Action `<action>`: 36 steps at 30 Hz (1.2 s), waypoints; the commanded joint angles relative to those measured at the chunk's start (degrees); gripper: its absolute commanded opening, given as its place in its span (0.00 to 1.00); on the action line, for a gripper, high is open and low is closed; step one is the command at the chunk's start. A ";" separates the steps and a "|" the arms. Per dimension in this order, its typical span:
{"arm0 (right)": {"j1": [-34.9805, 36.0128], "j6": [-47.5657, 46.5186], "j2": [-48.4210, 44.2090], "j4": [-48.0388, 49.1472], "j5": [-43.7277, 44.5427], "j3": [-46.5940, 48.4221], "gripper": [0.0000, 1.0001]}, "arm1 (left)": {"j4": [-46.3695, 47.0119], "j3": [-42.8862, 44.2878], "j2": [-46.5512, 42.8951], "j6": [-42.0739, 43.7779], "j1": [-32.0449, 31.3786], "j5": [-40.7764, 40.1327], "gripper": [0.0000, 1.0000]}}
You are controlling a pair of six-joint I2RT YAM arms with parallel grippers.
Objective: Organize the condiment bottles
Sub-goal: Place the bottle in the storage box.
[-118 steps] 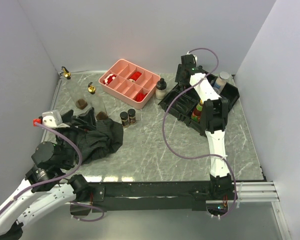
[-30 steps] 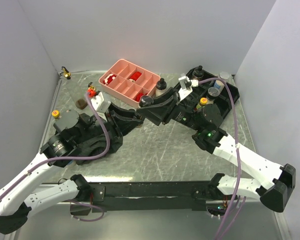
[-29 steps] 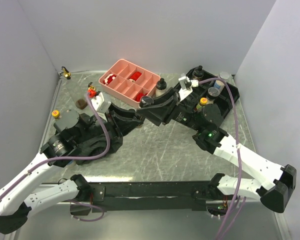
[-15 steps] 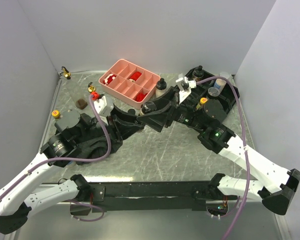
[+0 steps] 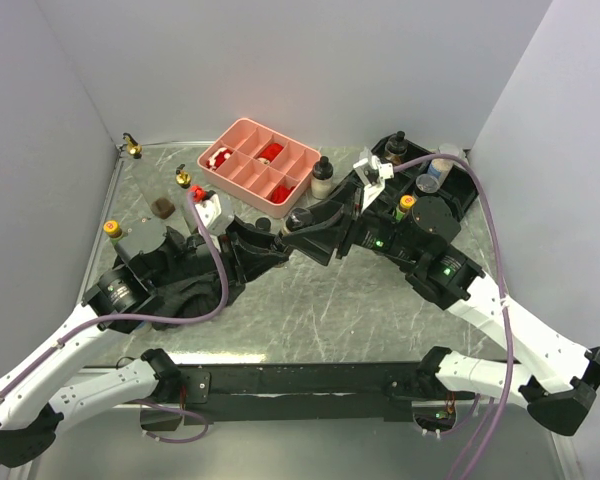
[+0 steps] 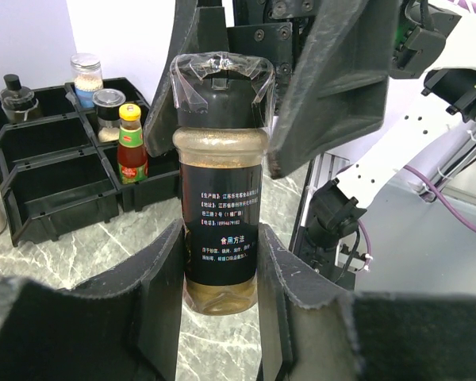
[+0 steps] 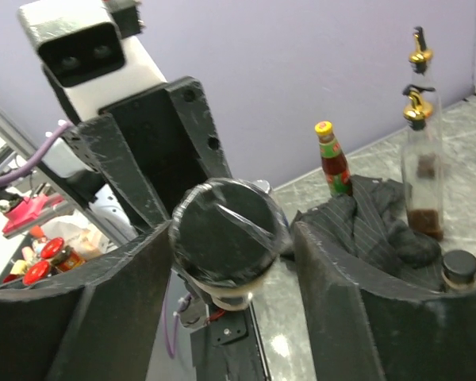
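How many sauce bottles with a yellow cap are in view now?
2. The left yellow-capped bottle stands by the black cloth; the right yellow-capped bottle stands in the black organizer. More may be hidden.

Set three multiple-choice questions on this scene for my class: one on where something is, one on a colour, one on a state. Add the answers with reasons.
1. Where does the pink tray stand?
A. On the far side of the work area
B. At the near edge, between the arm bases
C. On top of the black cloth

2. What colour is the lid of the spice jar between the two arms?
A. Yellow
B. Black
C. Grey

3. What is the left gripper doing?
A. Hanging open and empty
B. Pinching the cloth
C. Gripping the spice jar's lower body

Answers:
1 A: the top view shows it at the far side.
2 B: the right wrist view looks down on a black lid under clear wrap.
3 C: its fingers press against both sides of the jar.
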 commanded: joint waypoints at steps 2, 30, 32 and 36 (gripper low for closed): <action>-1.19 -0.95 -2.71 -0.59 1.11 2.00 0.66 | 1.55 0.42 -0.64 1.28 0.16 1.03 0.12; -2.69 3.18 -1.13 2.84 -3.19 2.35 0.42 | 0.05 0.15 -0.29 2.87 0.16 1.38 0.15; -2.69 3.27 -0.96 2.67 -3.45 2.70 0.33 | 0.40 0.07 -0.73 2.52 0.16 0.07 0.40; -3.65 1.61 -0.43 0.47 -1.79 3.84 0.17 | 1.90 -1.42 -2.13 1.72 0.16 -5.37 0.90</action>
